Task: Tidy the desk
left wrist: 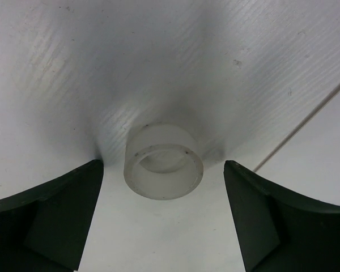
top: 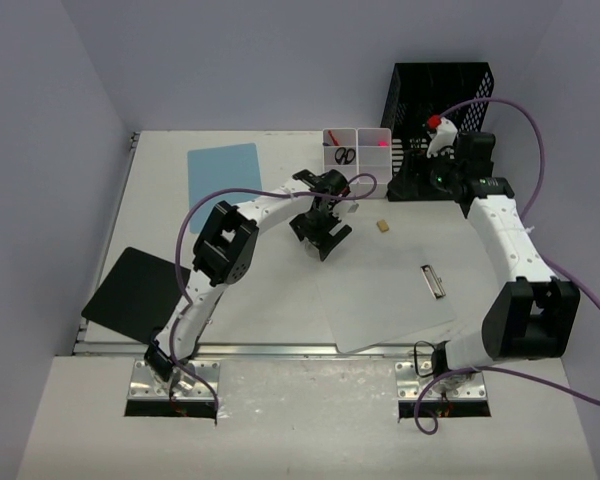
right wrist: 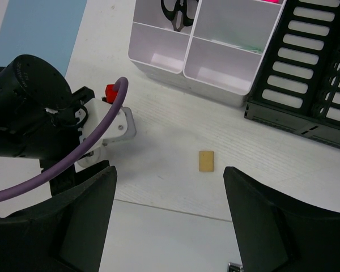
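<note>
The desk (top: 265, 300) is a large off-white top with a metal rail (top: 280, 350) along its near edge. My left gripper (top: 320, 237) is low over the desk's middle, open. In the left wrist view its jaws (left wrist: 163, 190) stand wide apart on either side of a translucent white ring (left wrist: 164, 161) that lies flat on the desk, touching neither finger. My right gripper (top: 420, 182) hangs high near the rack, open and empty (right wrist: 169, 195). A small tan eraser (top: 383, 227) lies on the desk below it (right wrist: 206, 160).
White compartment bins (top: 358, 150) hold scissors (top: 345, 155) and a pink item. A black mesh rack (top: 440, 100) stands at the back right. A blue sheet (top: 224, 172), a black sheet (top: 135, 290) and a white clipboard (top: 390, 295) with a metal clip (top: 433, 281) lie flat.
</note>
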Available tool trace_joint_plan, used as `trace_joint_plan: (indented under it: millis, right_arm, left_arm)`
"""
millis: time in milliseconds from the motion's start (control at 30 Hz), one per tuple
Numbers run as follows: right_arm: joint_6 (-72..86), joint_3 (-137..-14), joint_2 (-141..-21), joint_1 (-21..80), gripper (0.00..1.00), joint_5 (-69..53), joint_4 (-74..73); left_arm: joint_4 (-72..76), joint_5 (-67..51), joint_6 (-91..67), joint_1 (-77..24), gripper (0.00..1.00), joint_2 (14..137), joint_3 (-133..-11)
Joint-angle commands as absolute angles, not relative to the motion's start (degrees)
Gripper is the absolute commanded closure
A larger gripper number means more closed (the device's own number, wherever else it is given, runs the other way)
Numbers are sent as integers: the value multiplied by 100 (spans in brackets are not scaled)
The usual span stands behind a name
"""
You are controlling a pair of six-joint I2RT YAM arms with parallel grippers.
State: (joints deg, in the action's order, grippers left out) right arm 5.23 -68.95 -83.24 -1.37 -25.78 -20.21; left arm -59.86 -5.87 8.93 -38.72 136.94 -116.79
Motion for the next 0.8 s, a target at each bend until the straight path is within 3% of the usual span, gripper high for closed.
trace_joint_plan:
  millis: [0, 367, 700, 767]
  right_arm:
    - [606, -6847, -8112, -149, 23, -2663, -1907]
    - [571, -6847, -8086, -149, 24, -2698, -1898]
    - [624, -7005, -8095, -149, 25, -2742, -1986]
    - [642, -7031, -8077, -149, 25, -2751, -2013]
  left_arm:
    - [-5907, -483, 888, -3920, 15, 13702, -11926]
    - [-5880, -466, 975, -4008, 33, 13825, -12103]
    - [-5696, -369, 1037, -4043, 55, 13439, -11778]
    - [-5468, -387, 1081, -4043, 64, 13097, -11462]
